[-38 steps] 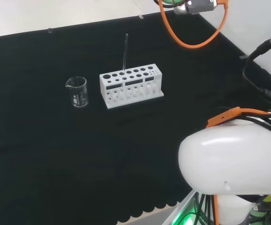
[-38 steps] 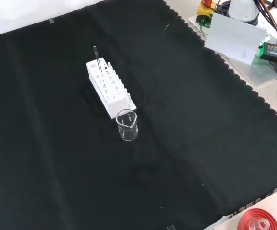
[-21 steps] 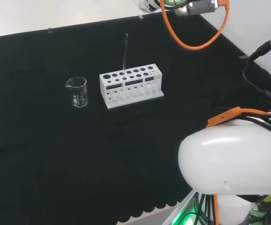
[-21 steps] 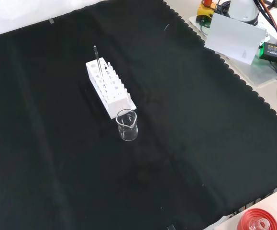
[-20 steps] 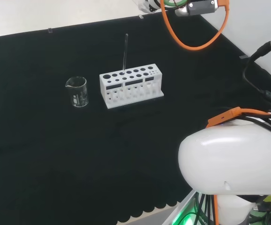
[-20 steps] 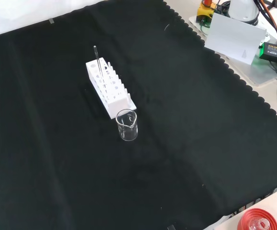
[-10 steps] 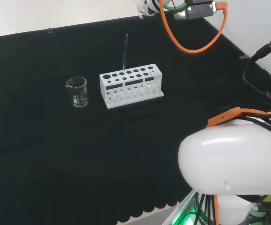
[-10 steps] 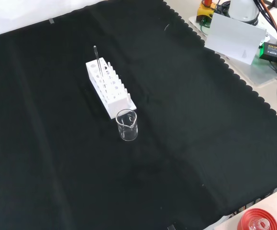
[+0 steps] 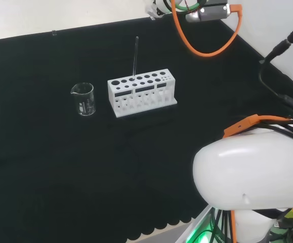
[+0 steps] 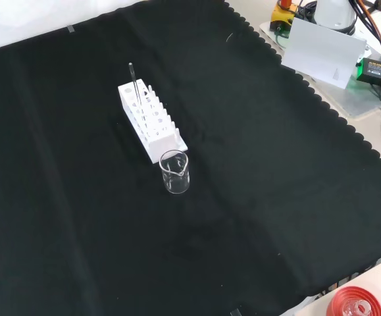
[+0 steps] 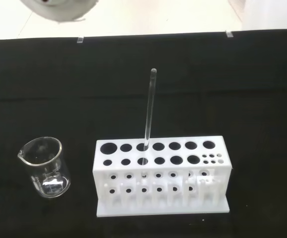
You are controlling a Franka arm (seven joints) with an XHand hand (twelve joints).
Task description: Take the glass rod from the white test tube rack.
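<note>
A clear glass rod [image 9: 135, 55] stands upright in a back-row hole of the white test tube rack [image 9: 141, 92] near the middle of the black cloth. The front view has the rod [image 10: 133, 82] near the middle of the rack [image 10: 151, 120]. From the wrist camera I look down on the rod [image 11: 148, 111] and the rack [image 11: 160, 174] from some way off. A blurred white part of the hand [image 11: 59, 9] sits at that picture's edge, well apart from the rod. Its fingers are hidden.
A small clear glass beaker [image 9: 84, 98] stands left of the rack in the head view, and just in front of it in the front view, where the beaker [image 10: 175, 172] looks empty. The arm's big white link [image 9: 250, 169] and orange cable [image 9: 207, 48] are at the right.
In the head view the arm's end with the orange cable has drifted a little left and down at the top edge. Rod, rack and beaker have not moved.
</note>
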